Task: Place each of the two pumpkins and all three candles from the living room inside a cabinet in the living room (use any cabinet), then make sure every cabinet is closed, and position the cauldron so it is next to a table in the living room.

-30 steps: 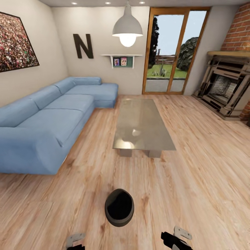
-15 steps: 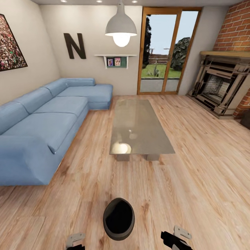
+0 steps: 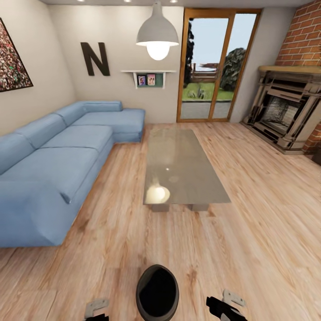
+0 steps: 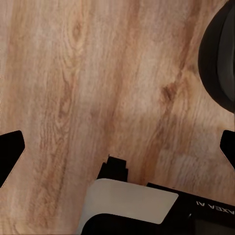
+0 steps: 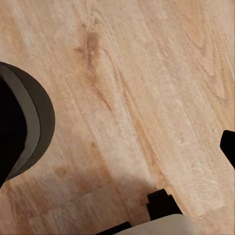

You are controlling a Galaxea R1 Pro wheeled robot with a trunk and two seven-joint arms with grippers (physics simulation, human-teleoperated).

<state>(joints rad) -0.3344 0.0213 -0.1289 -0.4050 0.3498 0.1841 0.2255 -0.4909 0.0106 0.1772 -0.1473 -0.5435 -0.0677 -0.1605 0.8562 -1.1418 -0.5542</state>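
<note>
On the floor (image 3: 249,249) ahead, cauldron (image 3: 157,293) between both hands, bench (image 3: 183,171) now nearer after base advance; still apart, so placement unfinished. Left hand (image 4: 117,147) wide; right hand (image 3: 228,305) wide too.

- We hold our left gripper (image 3: 96,308) low at seven o'clock of the head view, its jaws spread wide in the left wrist view.
- Our right gripper (image 3: 226,305) sits low at five o'clock, wrist dark, jaws likewise wide apart.
</note>
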